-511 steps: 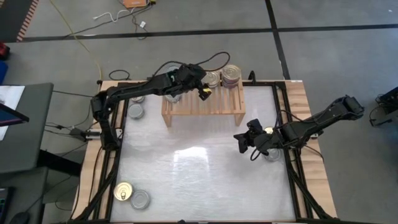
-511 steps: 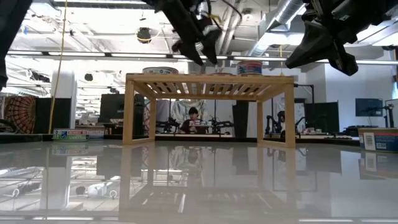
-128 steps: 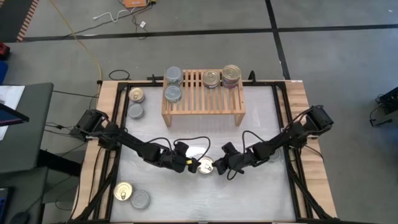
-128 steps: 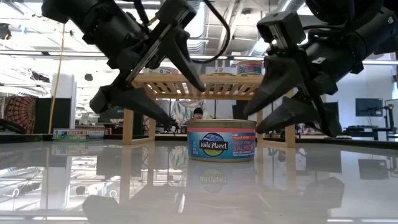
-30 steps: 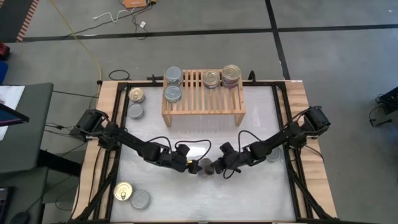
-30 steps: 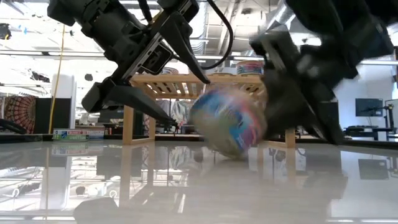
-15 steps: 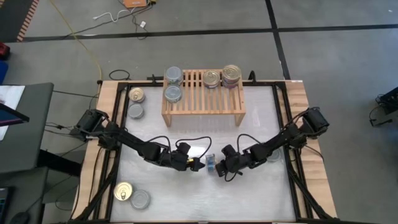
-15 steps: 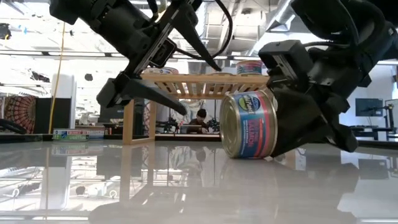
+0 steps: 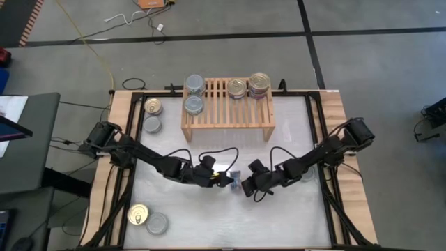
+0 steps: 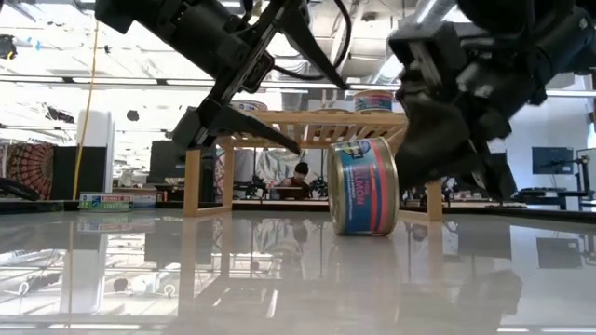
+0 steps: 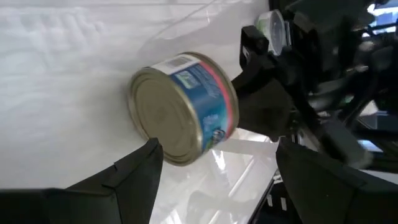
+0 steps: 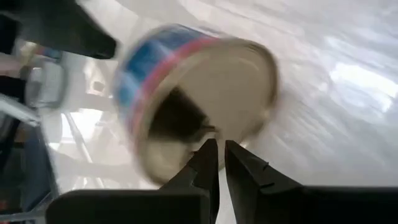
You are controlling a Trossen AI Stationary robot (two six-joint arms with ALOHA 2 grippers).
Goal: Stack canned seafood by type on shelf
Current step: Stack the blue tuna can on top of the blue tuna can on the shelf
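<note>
In the middle of the table (image 9: pixel 174 209), in front of the shelf (image 9: pixel 228 117), a blue-and-pink-labelled can (image 9: pixel 236 183) stood on its edge, its flat ends facing left and right, where four seconds earlier it had sat upright on its base and one second earlier it had been a blur mid-tip. The right gripper (image 9: pixel 244 187), fingers almost together, pressed against the can's right-hand end without clasping it. The left gripper (image 9: pixel 224 180), fingers spread wide, hovered just left of the can and had edged slightly closer to it than half a second before. On the shelf, two silver-topped cans (image 9: pixel 194 95) sat at the left and a gold-lidded can (image 9: pixel 237 88) beside a small stack (image 9: pixel 260 85) at the right, unchanged throughout.
</note>
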